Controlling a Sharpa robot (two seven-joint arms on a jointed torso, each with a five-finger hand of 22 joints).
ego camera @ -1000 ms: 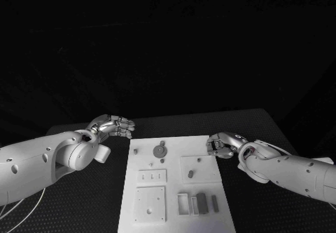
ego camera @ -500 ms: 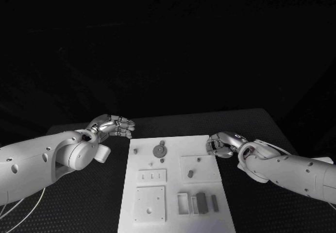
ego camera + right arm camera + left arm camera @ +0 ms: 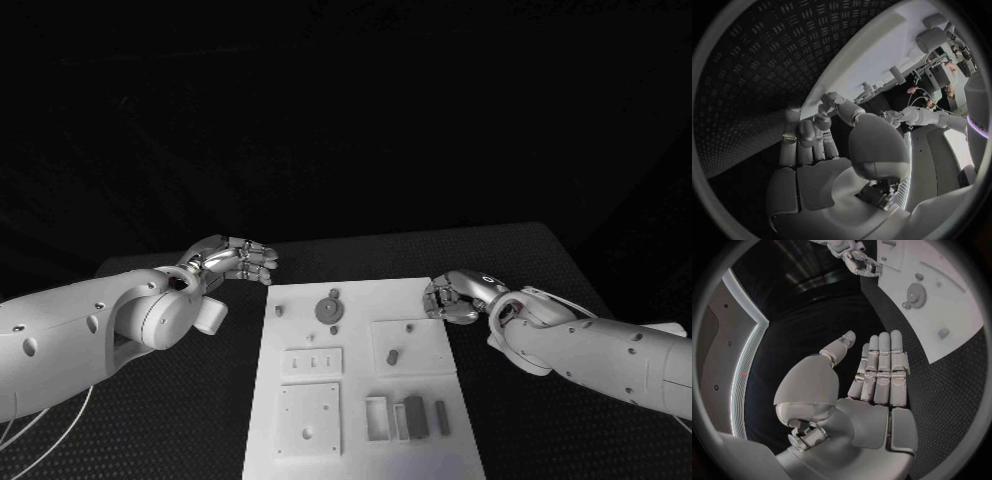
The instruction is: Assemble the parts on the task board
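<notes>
The white board [image 3: 361, 380] lies on the black tabletop [image 3: 173, 420]. The left robot hand [image 3: 238, 260], at its 10 o'clock, is flat and empty. The right robot hand [image 3: 459, 297], at 2 o'clock, is curled; I cannot tell whether it holds anything.

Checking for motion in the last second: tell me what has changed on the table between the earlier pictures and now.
Almost nothing. The right robot hand, at the task board's far right corner, has crept slightly toward the left along that edge, fingers curled, holding nothing. The left robot hand stays off the board's far left corner, also empty. The gear and the other parts lie as before.
</notes>
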